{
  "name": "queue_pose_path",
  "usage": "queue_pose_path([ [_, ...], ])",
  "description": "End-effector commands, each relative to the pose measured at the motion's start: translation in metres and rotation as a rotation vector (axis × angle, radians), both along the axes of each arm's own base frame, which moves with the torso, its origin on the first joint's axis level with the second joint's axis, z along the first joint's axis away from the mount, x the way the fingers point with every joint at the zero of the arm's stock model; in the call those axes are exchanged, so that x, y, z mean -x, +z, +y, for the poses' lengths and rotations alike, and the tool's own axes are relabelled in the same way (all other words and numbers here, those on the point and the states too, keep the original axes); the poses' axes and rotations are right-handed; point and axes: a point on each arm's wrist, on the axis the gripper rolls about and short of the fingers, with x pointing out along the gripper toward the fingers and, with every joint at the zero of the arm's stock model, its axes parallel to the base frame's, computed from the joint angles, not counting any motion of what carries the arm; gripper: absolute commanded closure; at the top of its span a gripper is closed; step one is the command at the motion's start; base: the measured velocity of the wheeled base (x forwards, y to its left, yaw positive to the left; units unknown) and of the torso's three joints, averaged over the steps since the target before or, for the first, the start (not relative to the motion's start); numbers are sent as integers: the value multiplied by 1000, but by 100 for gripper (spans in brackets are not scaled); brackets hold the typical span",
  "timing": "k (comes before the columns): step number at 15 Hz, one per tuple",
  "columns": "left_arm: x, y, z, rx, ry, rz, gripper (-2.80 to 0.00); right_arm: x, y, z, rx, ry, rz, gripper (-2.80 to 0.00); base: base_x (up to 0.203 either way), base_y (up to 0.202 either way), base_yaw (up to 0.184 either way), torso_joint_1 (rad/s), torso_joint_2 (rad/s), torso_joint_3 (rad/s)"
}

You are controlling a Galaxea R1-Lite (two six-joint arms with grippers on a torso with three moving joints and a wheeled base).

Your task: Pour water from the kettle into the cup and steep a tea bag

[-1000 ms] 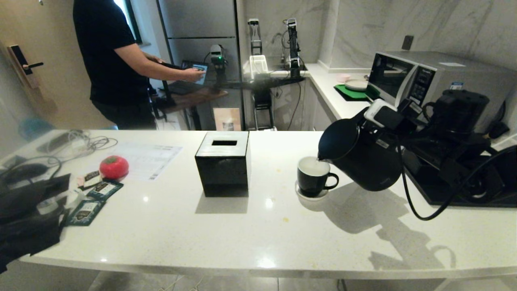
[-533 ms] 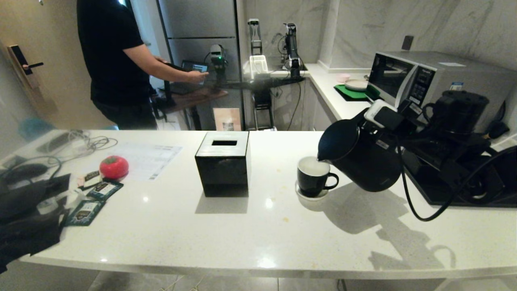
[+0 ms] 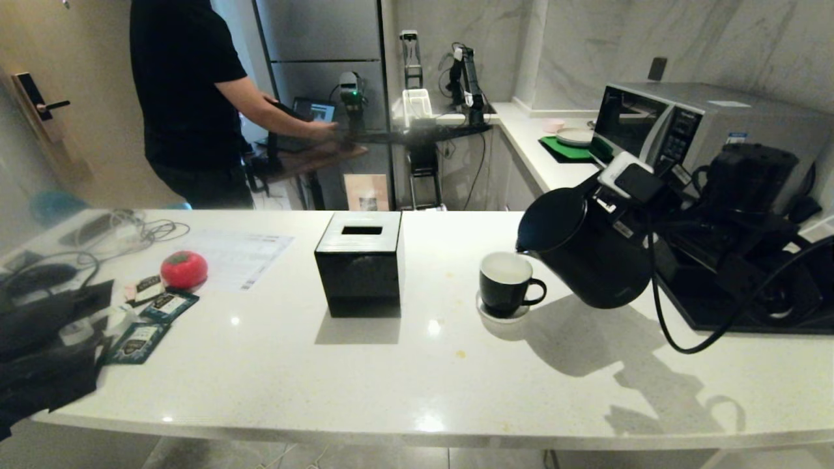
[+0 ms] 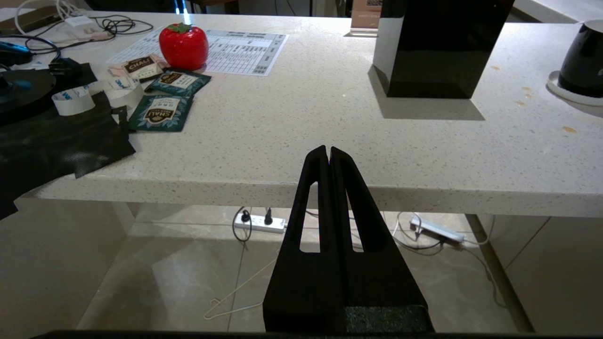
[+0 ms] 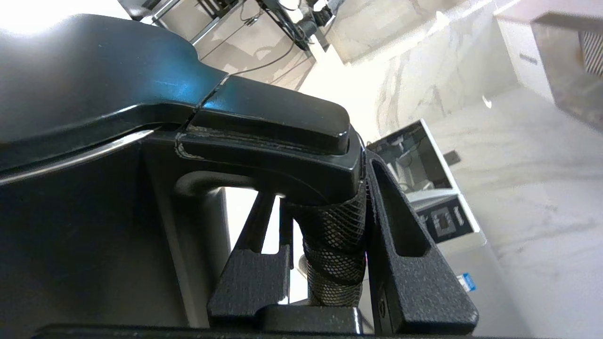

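Right gripper [image 5: 325,263], clamped on the handle, holds the kettle [image 3: 586,254] tilted just right of the cup [image 3: 507,284]; pouring looks finished, tea-bag steeping remains undone.

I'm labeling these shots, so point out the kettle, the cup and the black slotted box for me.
kettle [image 3: 589,260]: head view, side of its tilted body.
cup [image 3: 503,293]: head view, outer wall below the rim.
black slotted box [image 3: 358,277]: head view, front face.
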Motion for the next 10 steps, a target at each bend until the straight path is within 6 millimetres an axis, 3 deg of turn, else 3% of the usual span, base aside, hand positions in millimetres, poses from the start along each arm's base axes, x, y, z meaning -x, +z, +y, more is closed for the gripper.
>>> queue_pose_path([
  [1,0,0,0,0,0,0,0,1,4,-2,-12,-5,-14,0,0,0,0,0,0,0],
  [10,0,0,0,0,0,0,0,5,11,-16,-192,-119,-6,0,0,0,0,0,0,0],
])
